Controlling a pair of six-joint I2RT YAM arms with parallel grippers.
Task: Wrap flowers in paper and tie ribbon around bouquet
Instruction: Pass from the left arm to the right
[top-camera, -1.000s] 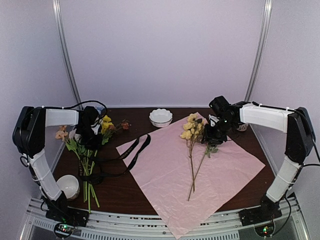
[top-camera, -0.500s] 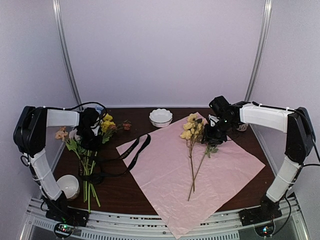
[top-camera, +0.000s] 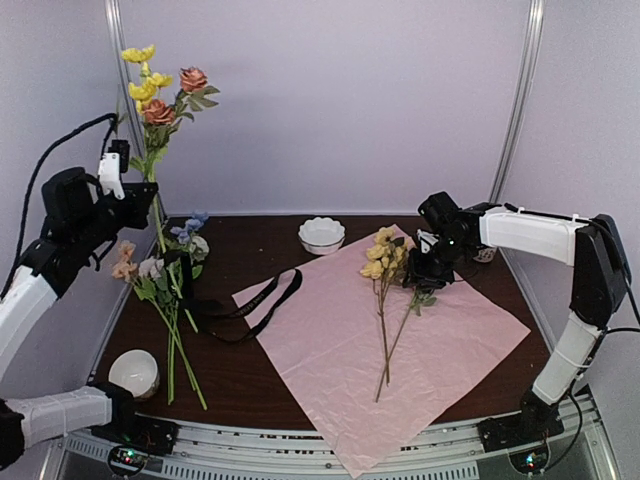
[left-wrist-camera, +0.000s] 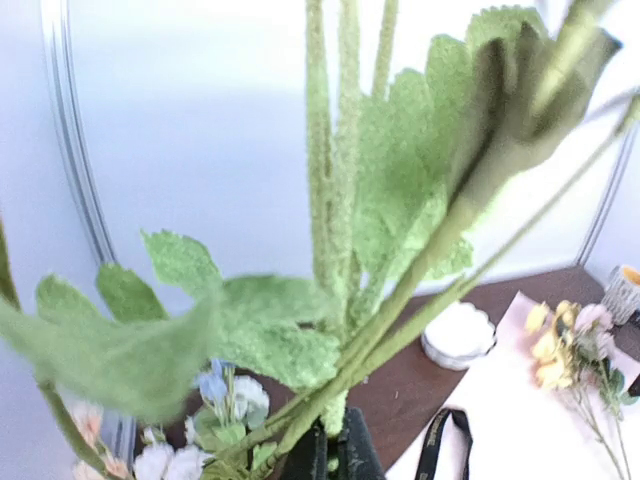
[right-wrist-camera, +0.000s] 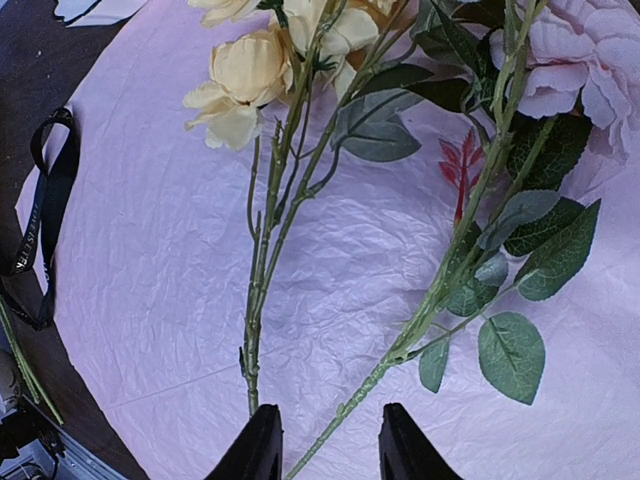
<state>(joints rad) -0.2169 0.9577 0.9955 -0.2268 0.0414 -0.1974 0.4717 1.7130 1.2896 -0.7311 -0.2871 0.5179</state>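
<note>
Top external view: my left gripper is pressed shut on a long green-stemmed yellow and peach flower spray, holding it upright, high over the dark brown table. Other pale pink, white and blue flower stems lie at the table's left. The floppy black ribbon lies loose beside them, touching the large pale pink tissue paper. That sheet lies flat and unrolled with yellow and pink flowers on it, below the right gripper.

Left wrist view: the jaws pinch the spray's green stems.

Right wrist view: fingers are spread either side of a thin stem, not pinching it.

Judgement: early stage. I am gathering flowers; wrapping and tying are not begun.
</note>
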